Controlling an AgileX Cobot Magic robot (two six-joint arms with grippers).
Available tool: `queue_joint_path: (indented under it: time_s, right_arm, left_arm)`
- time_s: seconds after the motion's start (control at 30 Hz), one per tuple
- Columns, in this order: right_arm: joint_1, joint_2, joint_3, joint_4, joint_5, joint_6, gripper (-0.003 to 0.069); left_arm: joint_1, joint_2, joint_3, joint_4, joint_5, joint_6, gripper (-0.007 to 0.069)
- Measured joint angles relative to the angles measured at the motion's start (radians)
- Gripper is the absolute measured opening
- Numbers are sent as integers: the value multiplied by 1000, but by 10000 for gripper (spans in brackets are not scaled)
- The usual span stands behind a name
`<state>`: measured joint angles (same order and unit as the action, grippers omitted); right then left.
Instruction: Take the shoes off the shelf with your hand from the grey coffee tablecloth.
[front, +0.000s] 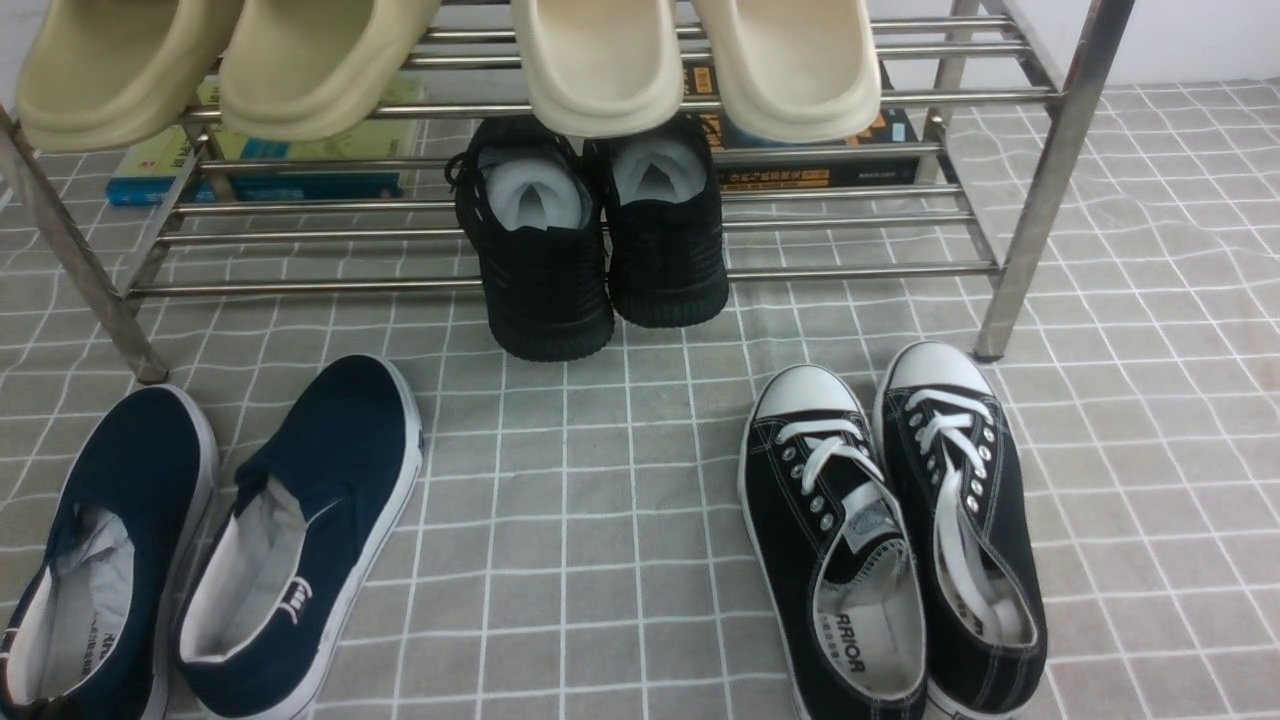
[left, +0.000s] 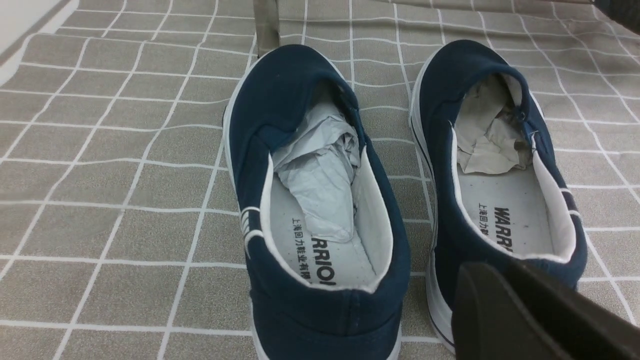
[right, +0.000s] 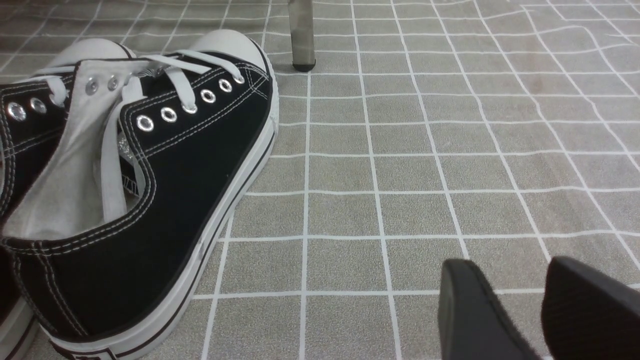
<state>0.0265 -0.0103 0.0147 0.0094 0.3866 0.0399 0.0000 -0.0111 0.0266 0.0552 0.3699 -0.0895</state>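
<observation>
The navy-blue slip-on shoes (front: 330, 470) stand side by side on the grey coffee tablecloth (front: 620, 480) at the front left, in front of the shelf (front: 850, 270), toes toward it. Both show in the left wrist view (left: 300, 100), with paper stuffing inside. My left gripper (left: 505, 272) is just behind the heel of one of them, its fingers pressed together and holding nothing. My right gripper (right: 510, 265) hovers over bare cloth with a gap between its fingers, empty. Neither gripper shows in the front view.
Black knit sneakers (front: 600, 250) sit on the shelf's lower tier, heels overhanging. Cream slippers (front: 700, 60) lie on the top tier, books (front: 260, 170) behind. Black lace-up sneakers (front: 900, 520) stand on the cloth at the front right, also in the right wrist view (right: 190, 165), near a shelf leg (right: 301, 35).
</observation>
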Motion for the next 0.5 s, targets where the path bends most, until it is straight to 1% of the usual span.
queue_joint_path:
  time_s: [0.5]
  right_arm:
    - [0,0,0,0,0,0,239]
  left_arm:
    - [0,0,0,0,0,0,89]
